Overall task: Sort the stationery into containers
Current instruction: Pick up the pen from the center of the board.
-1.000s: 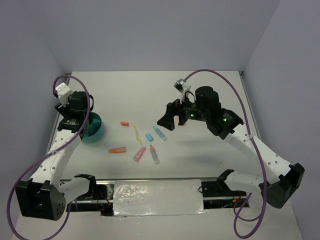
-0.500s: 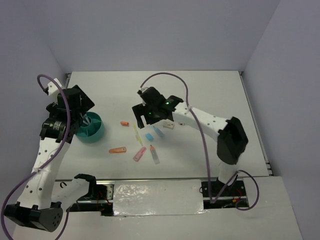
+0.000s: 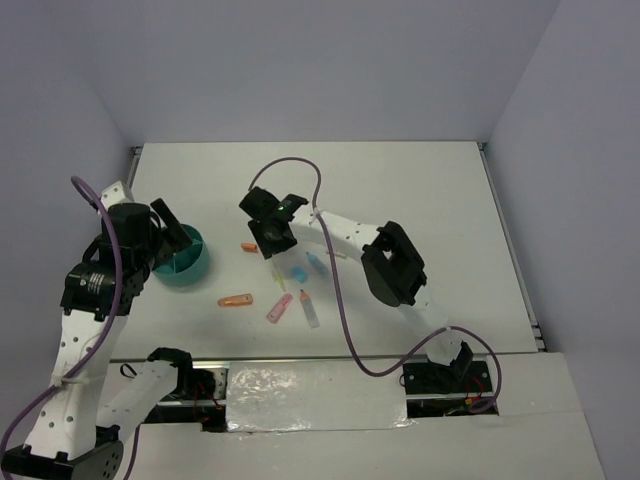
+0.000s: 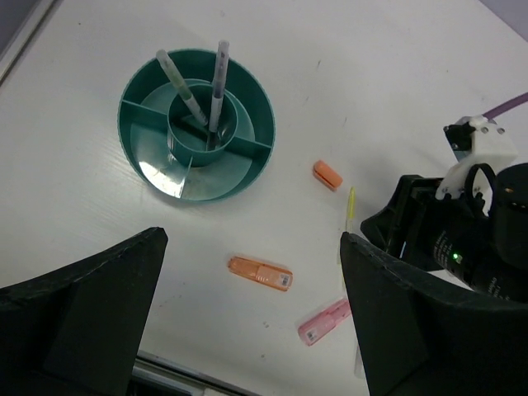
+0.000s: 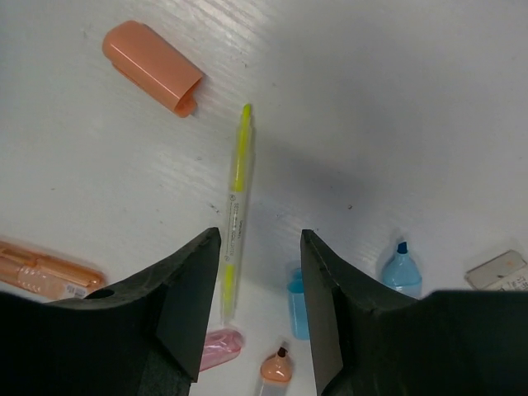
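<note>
The teal bowl [image 4: 257, 162] is taken as the landmark. Two grey pens [image 4: 216, 82] are stood tilted in its centre cup. The left gripper [image 4: 252, 246] is held up by the bowl's left edge, fingers spread wide, nothing pinched. Off to the bowl's right, the yellow pen [image 5: 237, 177] is straddled by the right gripper [image 5: 258, 239], jaws half-drawn in but not seen clamped. That spot is crowded: an orange cap [image 5: 153, 66] is parked just beside the pen's tip, and two light-blue markers [image 5: 402, 271] and a pink marker [image 4: 323, 322] are scattered close by. An orange marker [image 4: 260, 272] is found nearer the bowl.
</note>
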